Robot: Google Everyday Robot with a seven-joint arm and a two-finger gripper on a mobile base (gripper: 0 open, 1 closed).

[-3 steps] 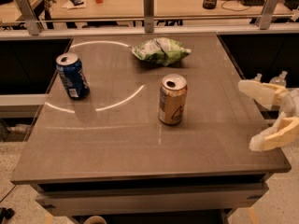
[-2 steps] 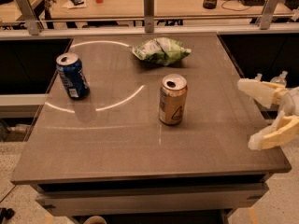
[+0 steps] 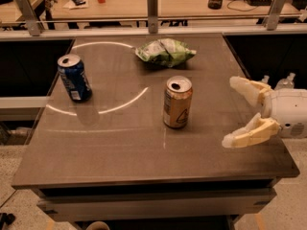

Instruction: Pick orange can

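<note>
The orange can (image 3: 177, 102) stands upright near the middle of the brown table (image 3: 120, 147), silver top up, with a dark triangular mark on its side. My gripper (image 3: 232, 111) is at the right edge of the table, to the right of the can and apart from it. Its two pale fingers (image 3: 249, 133) are spread wide and hold nothing.
A blue can (image 3: 74, 77) stands upright at the table's left side. A green snack bag (image 3: 165, 51) lies at the back, behind the orange can. A metal rail (image 3: 152, 18) runs along the far edge, with a desk behind it.
The gripper has shifted slightly to the left, toward the orange can. The cans and the bag have not moved.
</note>
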